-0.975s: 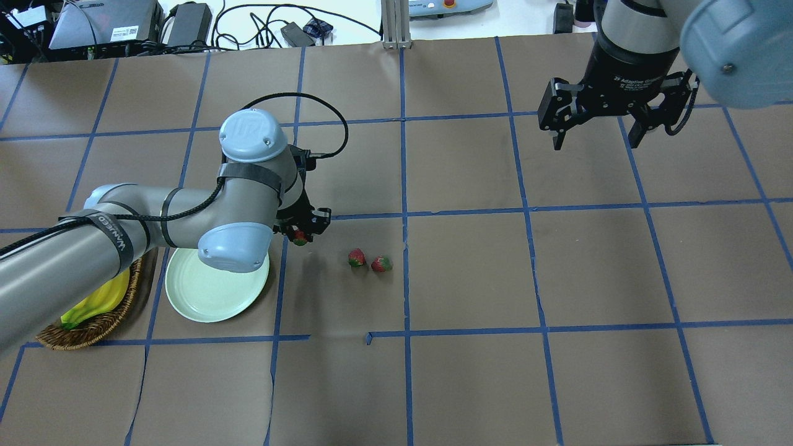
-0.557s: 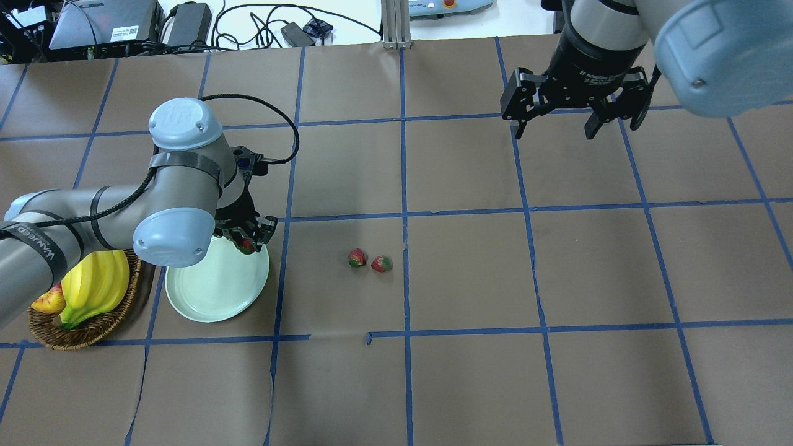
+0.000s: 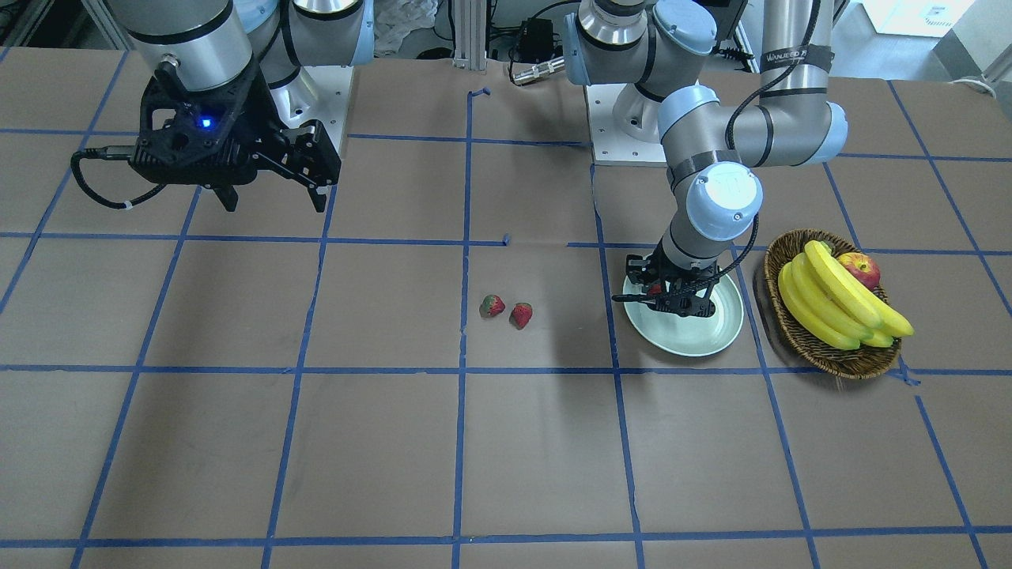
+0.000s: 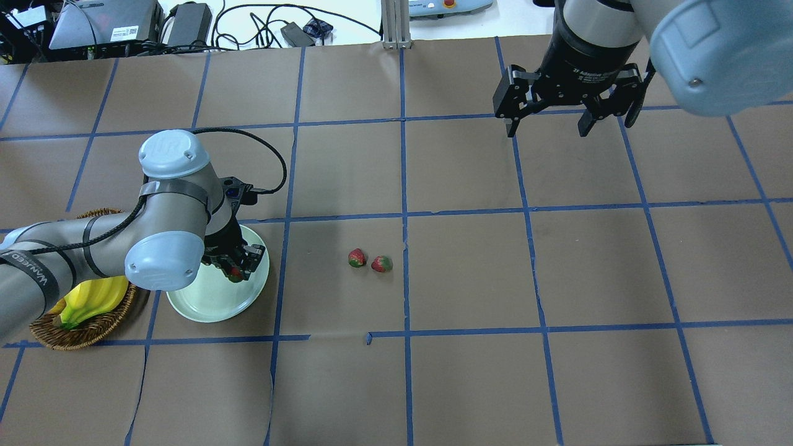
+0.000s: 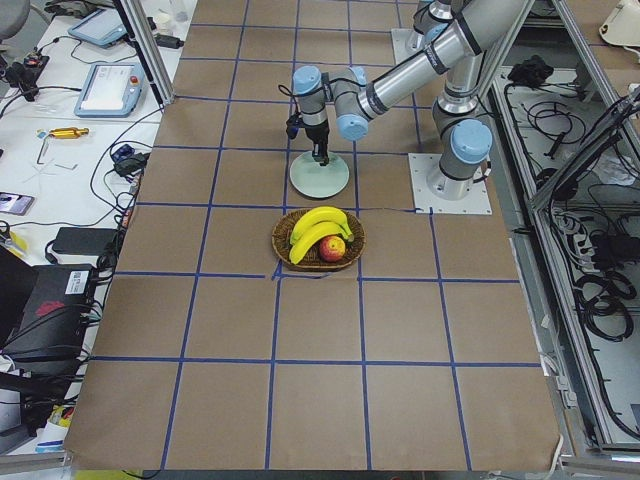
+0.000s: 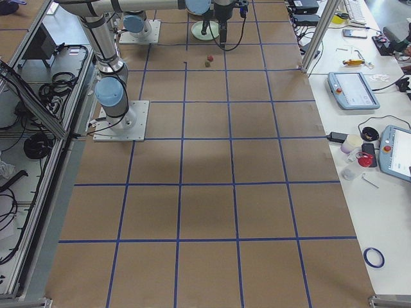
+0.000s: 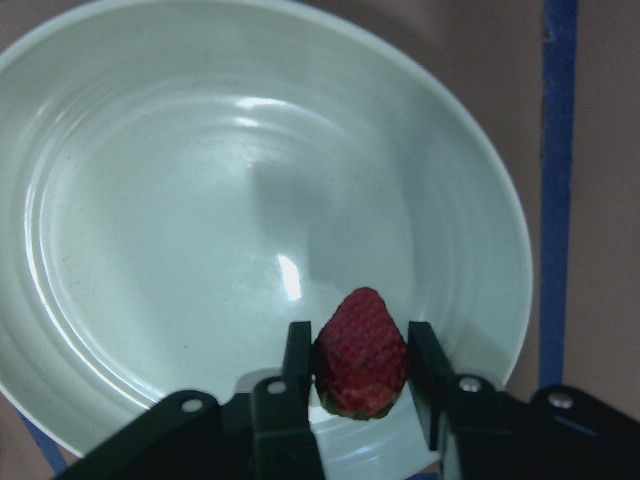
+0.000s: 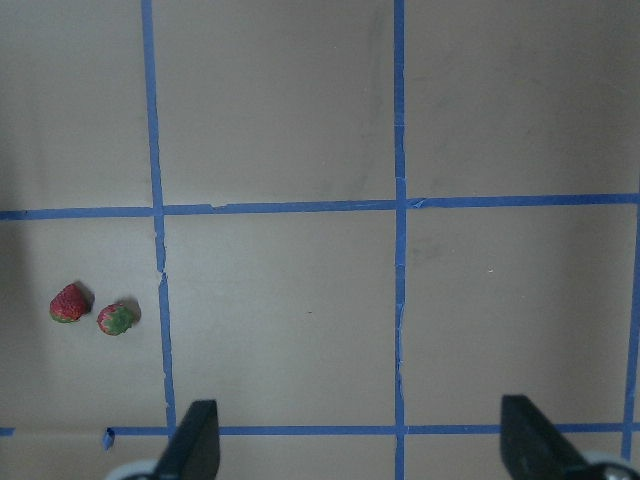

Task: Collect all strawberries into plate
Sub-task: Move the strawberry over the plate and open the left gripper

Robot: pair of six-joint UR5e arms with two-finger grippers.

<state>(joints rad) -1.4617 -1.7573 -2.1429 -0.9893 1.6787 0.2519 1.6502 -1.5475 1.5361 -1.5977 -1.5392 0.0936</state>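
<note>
Over the mint-green plate [image 7: 150,230], close to its rim, my left fingers [image 7: 298,352] are pinched on one strawberry [image 7: 362,345] (red tip pointing up in the wrist view); whether it touches the glaze I cannot tell. Two other strawberries [image 4: 356,257] [image 4: 381,264] lie side by side on the brown counter [image 4: 471,272], apart from the plate. My right fingers [image 8: 192,450] hang spread wide, gripping nothing, well away.

Left hand [image 4: 236,270] points down, closed on a strawberry [image 7: 362,345]; right hand [image 4: 547,127] hangs raised, fingers [image 8: 195,445] spread wide.
</note>
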